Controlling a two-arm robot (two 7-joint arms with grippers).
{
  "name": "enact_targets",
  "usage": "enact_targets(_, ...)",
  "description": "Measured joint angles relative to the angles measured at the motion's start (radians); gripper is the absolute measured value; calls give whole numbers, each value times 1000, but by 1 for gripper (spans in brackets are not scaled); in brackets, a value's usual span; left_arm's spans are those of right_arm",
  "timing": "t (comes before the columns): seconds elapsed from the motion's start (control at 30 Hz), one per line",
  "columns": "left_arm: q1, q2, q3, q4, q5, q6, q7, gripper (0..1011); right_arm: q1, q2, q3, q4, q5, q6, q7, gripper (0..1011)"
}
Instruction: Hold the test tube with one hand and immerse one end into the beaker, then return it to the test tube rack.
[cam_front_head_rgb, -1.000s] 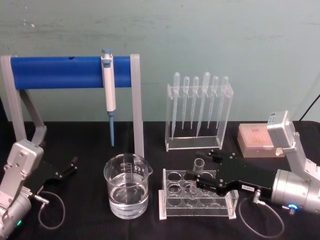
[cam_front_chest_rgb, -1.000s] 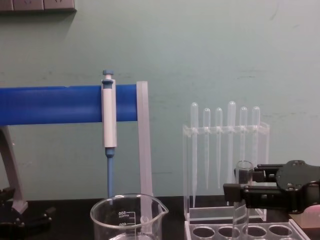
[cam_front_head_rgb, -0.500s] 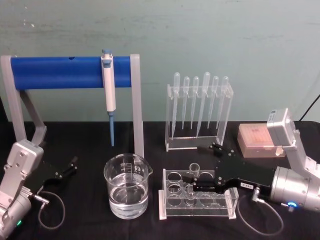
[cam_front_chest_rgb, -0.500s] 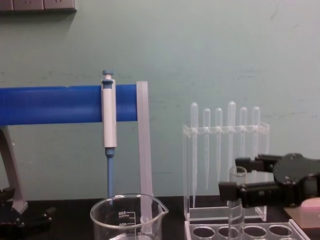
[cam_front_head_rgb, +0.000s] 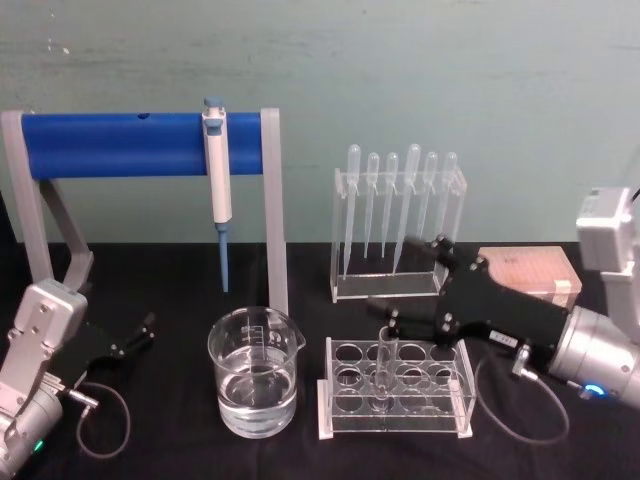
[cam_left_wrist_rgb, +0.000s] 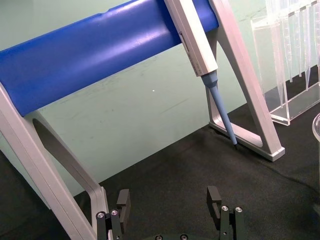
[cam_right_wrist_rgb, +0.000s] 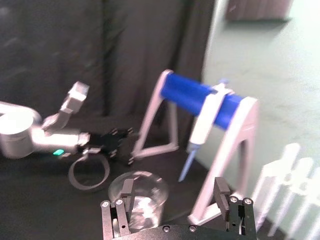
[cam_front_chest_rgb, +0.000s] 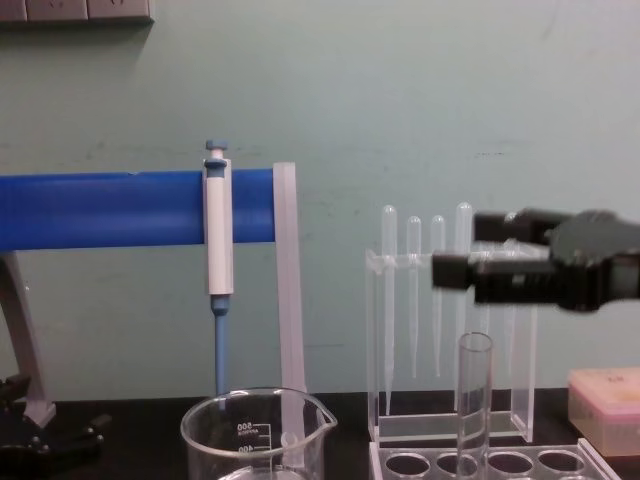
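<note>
Test tube (cam_front_head_rgb: 383, 365) stands upright in a hole of the clear multi-hole tube rack (cam_front_head_rgb: 396, 392), front centre of the black table (cam_front_head_rgb: 180, 440); nothing grips it. In the chest view the tube's open rim (cam_front_chest_rgb: 474, 345) rises free above the rack top (cam_front_chest_rgb: 490, 463), with clear air between the rim and the gripper overhead.

Right gripper (cam_front_head_rgb: 392, 296) hangs above the rack, at about 1 o'clock from the tube in the head view, wrist with blue ring light (cam_front_head_rgb: 592, 390) trailing off toward 3 o'clock. Jaws apart, empty; the right wrist view shows both fingers (cam_right_wrist_rgb: 123, 197) spread with nothing between them. In the chest view the gripper (cam_front_chest_rgb: 455, 250) sits level with the pipette stand's top, well above the tube.

Beaker (cam_front_head_rgb: 254, 372) at 9 o'clock from the rack, just beside it, not touching. Part full of clear liquid, spout toward the rack, white graduation marks on the glass (cam_front_chest_rgb: 252, 430).

Left gripper (cam_front_head_rgb: 140, 334) parked low at the table's left edge, 9 o'clock from the beaker, well apart. Fingers (cam_left_wrist_rgb: 122, 202) spread, nothing held.

Behind: blue-and-white pipettor (cam_front_head_rgb: 217, 190) hanging on the blue bar stand (cam_front_head_rgb: 120, 144) at 12 o'clock from the beaker. Six frosted pipettes (cam_front_head_rgb: 400, 200) in a clear stand at 12 o'clock from the rack. Pink-topped box (cam_front_head_rgb: 530, 270) at back right.
</note>
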Motion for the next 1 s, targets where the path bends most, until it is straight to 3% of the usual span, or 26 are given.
enact_targets(0.1, 0, 0, 0, 0, 0, 0, 0, 1000, -34, -7, 30, -17, -7, -17, -52, 1003)
enact_targets(0.27, 0, 0, 0, 0, 0, 0, 0, 1000, -139, -34, 107, -56, -46, -16, -248, 1003)
enact_targets(0.3, 0, 0, 0, 0, 0, 0, 0, 1000, -167, -45, 124, -65, -64, 2, -312, 1003)
enact_targets(0.53, 0, 0, 0, 0, 0, 0, 0, 1000, -261, -110, 180, -82, -149, 115, -578, 1003)
enact_targets(0.67, 0, 0, 0, 0, 0, 0, 0, 1000, -284, -147, 196, -80, -191, 168, -679, 1003)
enact_targets(0.83, 0, 0, 0, 0, 0, 0, 0, 1000, -294, -177, 206, -66, -217, 210, -733, 1003)
enact_targets(1.0, 0, 0, 0, 0, 0, 0, 0, 1000, -296, -196, 209, -45, -233, 231, -743, 1003)
